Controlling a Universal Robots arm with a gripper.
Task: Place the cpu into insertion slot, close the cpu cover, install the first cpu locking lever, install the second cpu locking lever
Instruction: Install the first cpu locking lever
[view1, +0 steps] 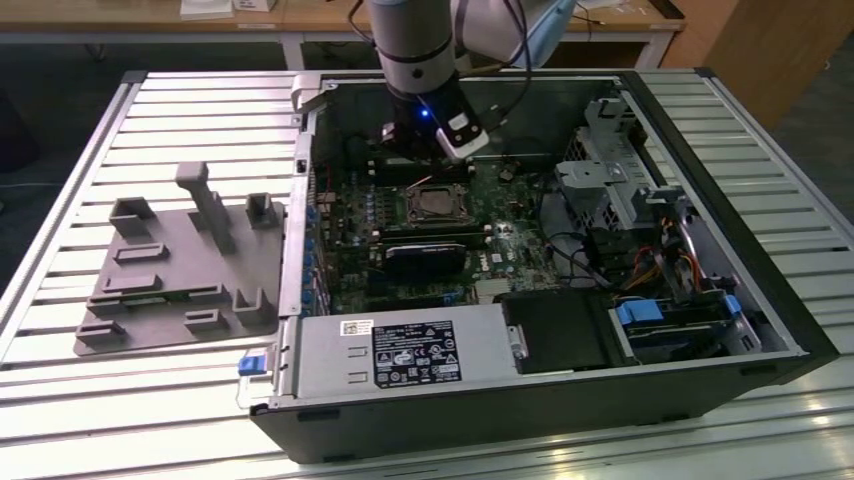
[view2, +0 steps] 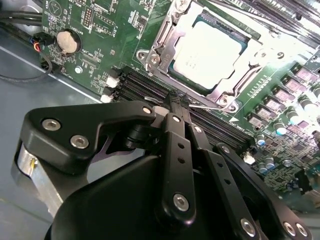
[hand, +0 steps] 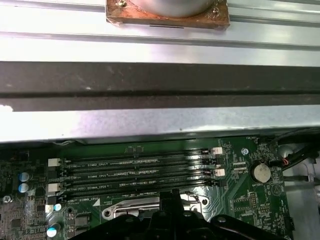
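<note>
Right near the gripper (view2: 178, 101), the cpu (view2: 210, 50)

Second wrist view: black linkage of the gripper (view2: 178, 100) covers part of the middle of the memory slots (view2: 134, 85); glare washes out the cpu (view2: 210, 47) top, markings unreadable, and the cpu cover (view2: 167, 35) runs off the picture's edge. First wrist view: insertion slot (hand: 135, 206) mostly behind the gripper body, a silvery strip of rim visible. Exterior view: socket too small to tell how its levers sit.
</note>
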